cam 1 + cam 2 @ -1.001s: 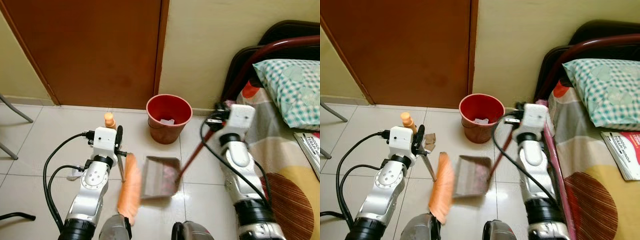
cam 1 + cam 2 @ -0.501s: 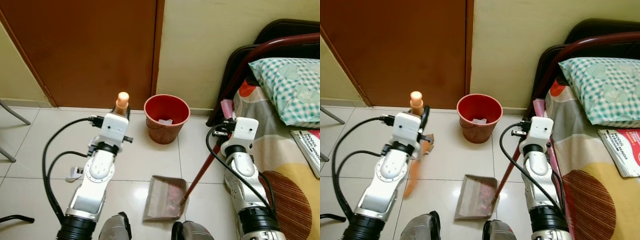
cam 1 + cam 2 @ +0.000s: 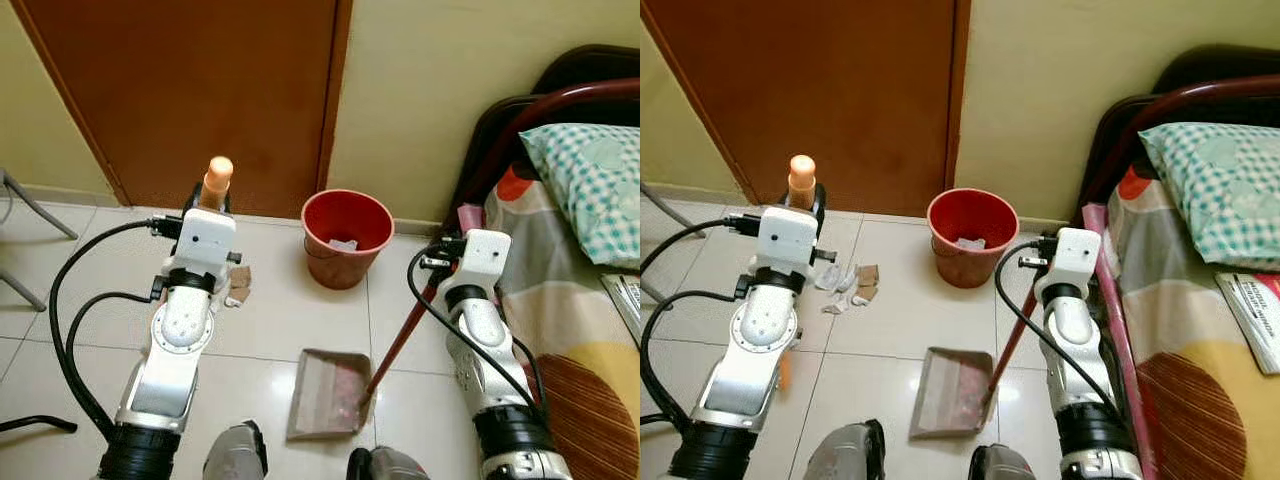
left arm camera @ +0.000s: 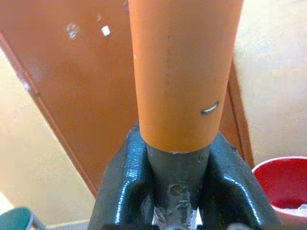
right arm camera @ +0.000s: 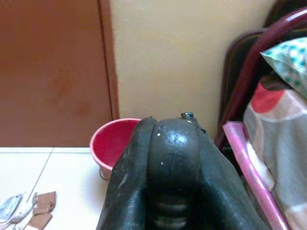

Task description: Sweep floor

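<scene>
Left end effector (image 4: pixel 177 191) pinches the orange broom handle (image 3: pixel 216 180) upright at ten o'clock, readying a stroke at scraps (image 3: pixel 845 285). Right end effector (image 5: pixel 170 191) clamps the dustpan's (image 3: pixel 328 392) red stick, keeping it flat at six o'clock below the bucket (image 3: pixel 347 237).

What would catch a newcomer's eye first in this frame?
The red bucket against the wall by the brown door stands out. In front of it a dustpan lies on the tiles, its red handle held by the right gripper. The left gripper grips an orange broom handle, beside paper scraps.
</scene>
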